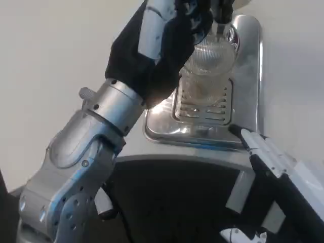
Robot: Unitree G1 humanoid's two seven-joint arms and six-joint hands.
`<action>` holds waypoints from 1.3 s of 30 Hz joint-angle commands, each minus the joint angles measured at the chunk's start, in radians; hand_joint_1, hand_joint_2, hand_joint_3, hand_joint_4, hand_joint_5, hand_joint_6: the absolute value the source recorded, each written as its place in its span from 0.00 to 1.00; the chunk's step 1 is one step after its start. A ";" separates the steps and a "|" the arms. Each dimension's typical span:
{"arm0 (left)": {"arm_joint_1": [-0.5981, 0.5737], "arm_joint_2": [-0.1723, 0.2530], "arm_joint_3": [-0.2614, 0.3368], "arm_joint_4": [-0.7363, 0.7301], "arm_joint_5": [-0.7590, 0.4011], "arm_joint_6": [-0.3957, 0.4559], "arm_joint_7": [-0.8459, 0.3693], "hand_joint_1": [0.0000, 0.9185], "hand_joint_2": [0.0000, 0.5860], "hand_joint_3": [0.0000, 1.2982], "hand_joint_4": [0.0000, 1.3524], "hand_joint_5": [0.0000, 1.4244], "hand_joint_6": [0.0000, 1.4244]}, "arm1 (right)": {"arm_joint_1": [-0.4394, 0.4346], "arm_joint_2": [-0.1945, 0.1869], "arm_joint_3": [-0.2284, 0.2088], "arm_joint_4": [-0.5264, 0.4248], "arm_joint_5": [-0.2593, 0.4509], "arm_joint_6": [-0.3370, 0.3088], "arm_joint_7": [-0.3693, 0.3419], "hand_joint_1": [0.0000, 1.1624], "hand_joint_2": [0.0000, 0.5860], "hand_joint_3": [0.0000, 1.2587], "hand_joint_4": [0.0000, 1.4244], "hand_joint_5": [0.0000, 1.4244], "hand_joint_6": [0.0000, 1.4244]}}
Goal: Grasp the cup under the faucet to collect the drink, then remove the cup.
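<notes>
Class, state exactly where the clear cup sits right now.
In the head view, upper centre-right, the cup stands over the drip tray, under the faucet, beside the left robot hand.

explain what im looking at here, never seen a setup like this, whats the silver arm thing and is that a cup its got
This is a humanoid robot seen from a camera on its own head or chest, looking down at its work. The big silver piece running up from the lower left is its left forearm. At the end is its left hand, partly dark and white, reaching up to a clear ribbed cup. The hand is curled up by the faucet and doesn't appear to hold the cup, though the fingers are blurred. The cup sits under the faucet of a shiny metal drink dispenser, above a slotted drip tray. Whether any drink is flowing, the picture is too blurred to tell. At the lower right, the white and black fingers belong to the right hand, which rests near the tray's corner and holds nothing.
</notes>
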 commanded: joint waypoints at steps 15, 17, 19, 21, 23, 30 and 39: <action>-0.064 0.261 -0.220 0.027 0.602 -0.256 -0.178 0.00 0.40 0.00 0.00 0.00 0.00 | -0.048 0.131 0.002 -0.017 0.001 0.109 0.024 0.73 0.50 0.02 0.00 0.00 0.04; -0.059 0.277 -0.237 0.026 0.672 -0.292 -0.176 0.00 0.40 0.00 0.00 0.00 0.00 | -0.053 0.155 0.001 -0.017 -0.006 0.113 0.026 0.79 0.48 0.02 0.00 0.00 0.04; -0.054 0.284 -0.245 0.026 0.728 -0.324 -0.173 0.00 0.40 0.00 0.00 0.00 0.00 | -0.063 0.179 0.004 -0.017 -0.018 0.117 0.032 0.84 0.48 0.03 0.00 0.00 0.04; -0.044 0.288 -0.249 0.028 0.786 -0.368 -0.156 0.00 0.40 0.00 0.00 0.00 0.00 | -0.072 0.200 0.007 -0.017 -0.028 0.121 0.038 0.86 0.46 0.03 0.00 0.00 0.04; -0.024 0.299 -0.254 0.032 0.873 -0.434 -0.119 0.00 0.40 0.00 0.00 0.00 0.00 | -0.084 0.228 0.013 -0.017 -0.040 0.134 0.042 0.93 0.46 0.03 0.00 0.00 0.04; 0.022 0.296 -0.225 0.106 0.925 -0.599 -0.073 0.00 0.41 0.00 0.00 0.00 0.00 | -0.139 0.272 0.028 -0.017 -0.067 0.221 0.049 1.00 0.32 0.01 0.00 0.00 0.04; 0.031 0.295 -0.210 0.156 0.963 -0.674 -0.062 0.00 0.42 0.00 0.00 0.00 0.00 | -0.320 0.235 0.022 0.025 -0.082 0.383 0.010 1.00 0.23 0.00 0.00 0.00 0.03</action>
